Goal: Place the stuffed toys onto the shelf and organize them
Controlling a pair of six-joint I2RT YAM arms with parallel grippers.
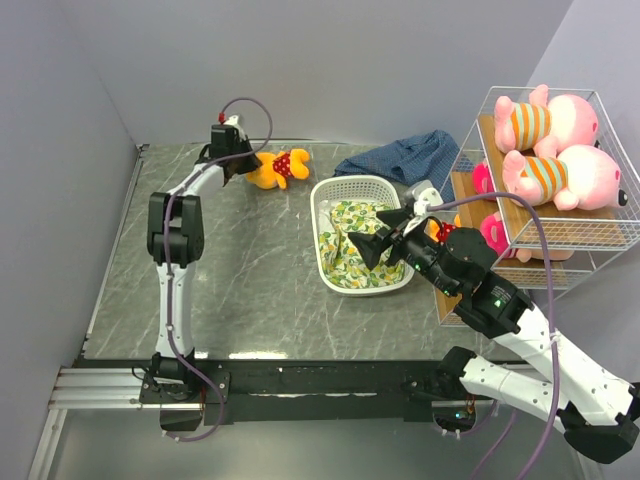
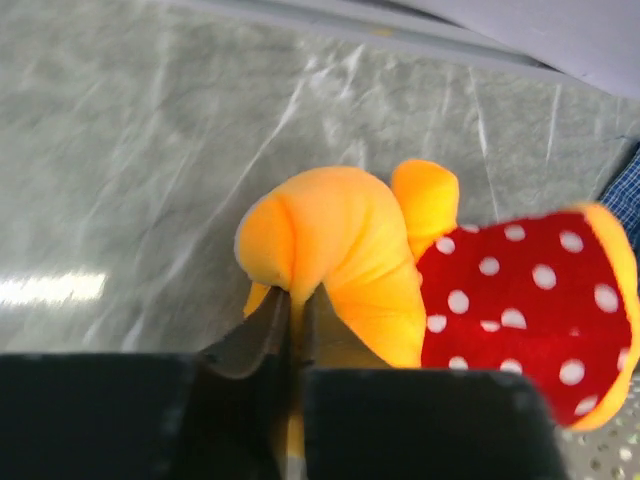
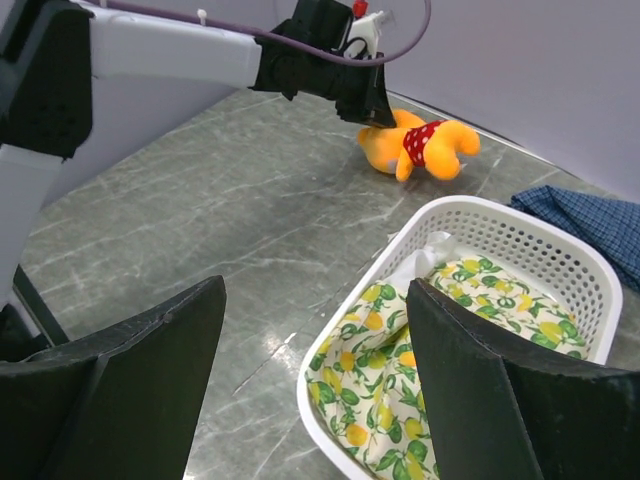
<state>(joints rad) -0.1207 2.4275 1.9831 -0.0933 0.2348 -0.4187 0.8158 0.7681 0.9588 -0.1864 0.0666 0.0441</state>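
1. The left end effector sits in the upper left-middle of the top view. Its jaws are pinched nearly together on a fold of the bear. The wrist cam shows it best: the fingers nip the orange plush with barely any gap.
2. The bear lies on the tabletop near the back wall. Its red polka-dot shirt is toward the right of the frame, and it's a bit up-left of the basket.
3. The right end effector is mid-frame, over the basket's right side. It's spread wide open and holding nothing, and its own cam shows both fingers far apart with just the basket past them.
4. The basket has a lemon-print cloth bunched inside. Blue fabric lies on the tabletop just behind it.
5. The shelf is on the right edge of the frame. Two pigs lie side by side on the top tier.
6. Pink dolls are on a lower plank, partly hidden by the right arm, so I can't tell how many there are.
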